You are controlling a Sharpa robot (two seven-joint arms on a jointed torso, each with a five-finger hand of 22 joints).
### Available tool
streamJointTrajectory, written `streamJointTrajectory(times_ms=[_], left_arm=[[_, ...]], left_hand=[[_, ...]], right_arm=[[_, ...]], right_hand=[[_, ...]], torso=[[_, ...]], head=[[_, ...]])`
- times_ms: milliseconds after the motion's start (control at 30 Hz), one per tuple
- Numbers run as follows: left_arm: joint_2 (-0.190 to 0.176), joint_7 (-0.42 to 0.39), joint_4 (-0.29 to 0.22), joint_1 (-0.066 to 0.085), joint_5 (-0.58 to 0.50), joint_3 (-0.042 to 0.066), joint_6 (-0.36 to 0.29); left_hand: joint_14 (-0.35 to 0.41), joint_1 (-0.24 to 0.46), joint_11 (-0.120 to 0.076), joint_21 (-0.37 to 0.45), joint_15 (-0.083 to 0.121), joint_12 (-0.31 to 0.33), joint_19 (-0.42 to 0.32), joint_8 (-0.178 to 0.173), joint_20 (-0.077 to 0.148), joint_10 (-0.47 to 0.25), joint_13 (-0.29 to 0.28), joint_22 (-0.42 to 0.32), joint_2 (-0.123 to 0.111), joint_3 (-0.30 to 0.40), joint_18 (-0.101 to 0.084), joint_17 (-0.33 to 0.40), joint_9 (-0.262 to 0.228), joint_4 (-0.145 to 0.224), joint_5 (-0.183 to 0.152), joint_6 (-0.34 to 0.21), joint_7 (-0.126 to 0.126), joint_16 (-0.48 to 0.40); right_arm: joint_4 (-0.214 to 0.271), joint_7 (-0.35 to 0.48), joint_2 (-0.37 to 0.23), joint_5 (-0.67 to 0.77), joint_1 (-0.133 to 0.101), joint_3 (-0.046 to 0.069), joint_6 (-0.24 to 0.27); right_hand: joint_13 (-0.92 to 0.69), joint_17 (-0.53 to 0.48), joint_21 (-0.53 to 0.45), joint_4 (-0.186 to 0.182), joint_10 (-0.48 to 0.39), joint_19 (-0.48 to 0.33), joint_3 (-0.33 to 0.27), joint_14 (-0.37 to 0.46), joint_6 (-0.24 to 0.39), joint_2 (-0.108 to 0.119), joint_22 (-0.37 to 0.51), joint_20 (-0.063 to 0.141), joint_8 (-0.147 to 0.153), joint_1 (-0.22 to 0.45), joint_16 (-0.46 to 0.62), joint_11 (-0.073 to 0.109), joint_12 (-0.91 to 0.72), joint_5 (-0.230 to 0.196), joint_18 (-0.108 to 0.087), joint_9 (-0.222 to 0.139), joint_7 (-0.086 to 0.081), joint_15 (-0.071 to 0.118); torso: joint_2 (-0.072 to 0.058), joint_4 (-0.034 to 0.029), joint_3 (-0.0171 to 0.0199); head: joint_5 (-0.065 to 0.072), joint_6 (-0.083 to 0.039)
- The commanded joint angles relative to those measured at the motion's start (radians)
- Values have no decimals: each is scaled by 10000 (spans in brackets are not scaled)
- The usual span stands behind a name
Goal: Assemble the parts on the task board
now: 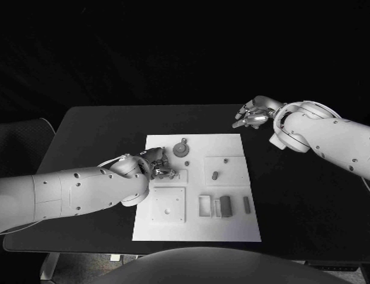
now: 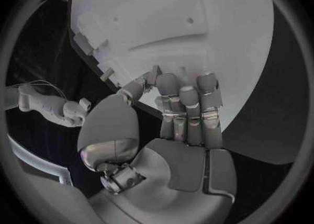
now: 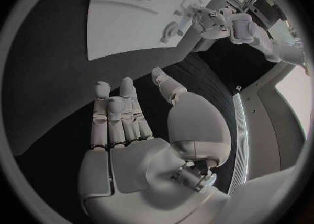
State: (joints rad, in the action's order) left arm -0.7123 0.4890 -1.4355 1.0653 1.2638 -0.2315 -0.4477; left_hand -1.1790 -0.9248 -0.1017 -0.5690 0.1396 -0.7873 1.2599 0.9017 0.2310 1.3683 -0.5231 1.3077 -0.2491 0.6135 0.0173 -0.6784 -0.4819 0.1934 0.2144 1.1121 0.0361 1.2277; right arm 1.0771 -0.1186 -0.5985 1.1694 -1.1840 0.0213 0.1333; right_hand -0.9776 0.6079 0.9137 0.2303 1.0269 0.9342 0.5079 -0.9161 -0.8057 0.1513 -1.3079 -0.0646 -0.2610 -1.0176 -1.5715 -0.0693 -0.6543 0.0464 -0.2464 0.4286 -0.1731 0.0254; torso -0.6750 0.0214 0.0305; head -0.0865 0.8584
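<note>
3 cams: head overview + 2 wrist fisheyes
head cam looks down from above at the worktop (image 1: pixel 91 124) w/ task board (image 1: pixel 232 142) mid-frame, fairly far. each wrist cam sits close behind its own hand, left hand (image 2: pixel 177 130), right hand (image 3: pixel 131 135), facing along the fingers (image 2: pixel 186 106); all 3 share the board.

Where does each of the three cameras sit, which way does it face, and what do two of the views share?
Head view: on the robot's head, looking down at the task board; both arms enter, left hand at the board's edge, right hand over bare table.
Left wrist view: behind the left hand, facing the board.
Right wrist view: behind the right hand, facing the black table.
Shared: the right wrist view also shows the board and left hand.
</note>
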Motion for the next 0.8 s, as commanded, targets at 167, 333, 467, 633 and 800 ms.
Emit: streamJointTrajectory(times_ms=[167,333,467,633,800], left_arm=[[55,-173,-10,-108,-101,-59,428],[52,-168,-15,-112,-84,-59,438],[47,-164,-10,-114,-76,-59,450],[38,-178,-25,-117,-76,-59,481],[12,-205,-55,-122,-76,-58,545]], left_hand=[[71,-24,-7,103,13,-69,-87,43,51,-57,13,186,-96,133,267,13,22,62,-131,-75,7,55],[76,-56,-5,103,13,-76,-92,48,51,-59,17,189,-135,123,266,16,27,76,-217,-78,9,61],[81,-109,-5,104,14,-80,-94,52,53,-61,21,189,-110,140,269,20,32,87,-255,-80,11,66],[82,-114,-3,103,14,-82,-95,54,52,-62,22,190,-121,135,267,20,34,90,-265,-81,10,68],[90,-80,4,104,10,-85,-102,56,45,-68,28,190,-181,97,259,25,41,72,-338,-87,5,73]], right_arm=[[18,38,-3,37,4,3,-136],[17,36,-6,37,5,3,-137],[18,38,-3,37,5,3,-142],[15,36,-5,37,6,3,-144],[18,39,-6,37,9,3,-157]], right_hand=[[15,-13,-45,-66,-34,-62,9,7,0,-24,-131,1,-5,90,21,-6,-51,45,-154,-17,-86,87],[15,-14,-45,-68,-35,-62,8,7,0,-23,-132,1,-4,91,21,-6,-51,45,-154,-17,-87,87],[16,-14,-46,-71,-35,-62,7,8,1,-20,-132,2,-4,93,21,-7,-52,45,-154,-18,-87,87],[16,-14,-46,-75,-36,-63,6,8,1,-21,-132,1,-5,95,21,-7,-52,45,-154,-19,-87,87],[17,-15,-47,-81,-36,-63,5,8,1,-22,-132,1,-5,100,20,-7,-53,45,-154,-19,-87,87]], torso=[[0,-1,0],[0,3,-1],[-1,4,0],[0,4,-2],[0,2,0]], head=[[6,-6],[-4,-9],[4,-9],[5,-12],[4,-22]])
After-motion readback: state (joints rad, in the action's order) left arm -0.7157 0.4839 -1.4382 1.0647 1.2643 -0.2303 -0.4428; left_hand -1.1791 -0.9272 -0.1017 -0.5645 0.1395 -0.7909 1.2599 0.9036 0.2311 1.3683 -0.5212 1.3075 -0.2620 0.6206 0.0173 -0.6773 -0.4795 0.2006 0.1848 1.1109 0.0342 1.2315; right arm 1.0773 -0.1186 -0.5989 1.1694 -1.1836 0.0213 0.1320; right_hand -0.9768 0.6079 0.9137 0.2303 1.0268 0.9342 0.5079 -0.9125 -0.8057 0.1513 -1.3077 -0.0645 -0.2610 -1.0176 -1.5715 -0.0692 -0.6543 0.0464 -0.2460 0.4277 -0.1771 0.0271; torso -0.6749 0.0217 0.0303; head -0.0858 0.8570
